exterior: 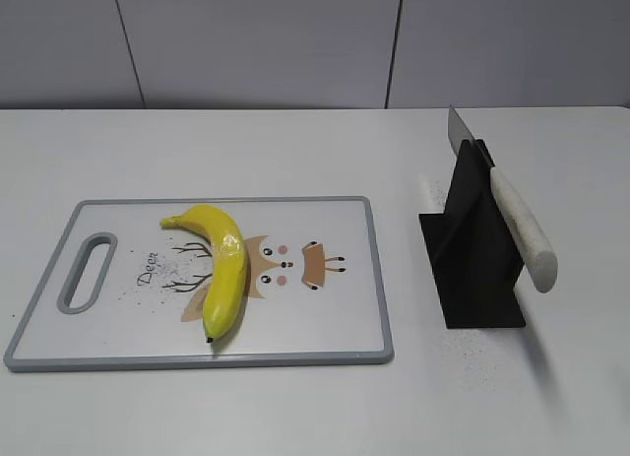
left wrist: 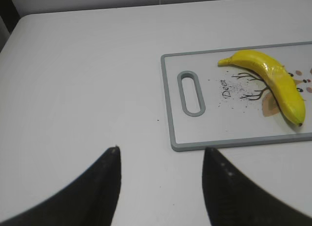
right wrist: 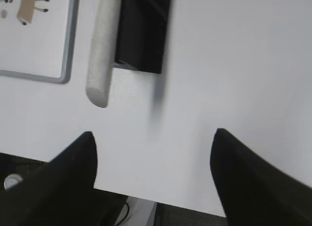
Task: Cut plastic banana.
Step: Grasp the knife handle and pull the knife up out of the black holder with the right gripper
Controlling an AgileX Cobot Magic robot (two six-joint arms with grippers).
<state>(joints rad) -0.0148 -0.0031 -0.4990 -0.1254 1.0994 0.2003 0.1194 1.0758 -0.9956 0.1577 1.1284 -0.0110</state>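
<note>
Knife [exterior: 512, 205] sits unheld in its black stand [exterior: 472, 264], blade up-and-back, pale handle slanting out toward the near table edge, presumably so an arm can take it w/o touching the blade. Plastic banana [exterior: 219, 264] lies whole on the cutting board [exterior: 335, 348], well left of the knife, dark tip toward the near edge; no cut started. Right gripper [right wrist: 153, 162] hangs agape and empty just short of the handle end; left gripper [left wrist: 161, 179] likewise spread, empty, off the board's handle-slot end, farthest from the knife.
</note>
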